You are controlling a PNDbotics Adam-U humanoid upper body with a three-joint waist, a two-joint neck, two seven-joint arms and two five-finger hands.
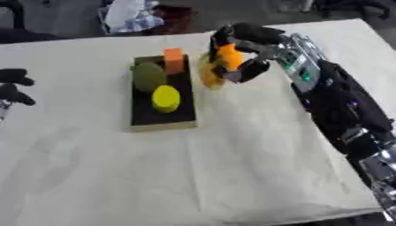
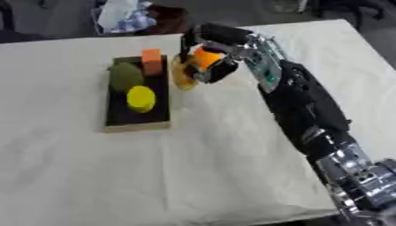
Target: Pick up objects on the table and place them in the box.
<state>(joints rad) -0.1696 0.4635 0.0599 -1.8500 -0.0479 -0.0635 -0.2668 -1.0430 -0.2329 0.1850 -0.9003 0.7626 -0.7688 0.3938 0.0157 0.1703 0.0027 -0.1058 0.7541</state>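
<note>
A shallow dark box (image 1: 162, 115) with a wooden rim lies on the white table. Inside it are an orange block (image 1: 174, 60) at the far end, an olive green round object (image 1: 148, 76) and a yellow cylinder (image 1: 165, 98). My right hand (image 1: 246, 48) hangs just right of the box's far end, its fingers curled around a yellowish see-through roll. An orange object shows directly behind the hand. My left hand (image 1: 14, 86) hangs at the left edge with its fingers curled.
The white cloth-covered table (image 1: 232, 159) stretches broad and flat in front of the box. Beyond the far edge stands clutter, including a bag with blue and white items (image 1: 131, 16). My right arm (image 2: 302, 106) crosses the table's right side.
</note>
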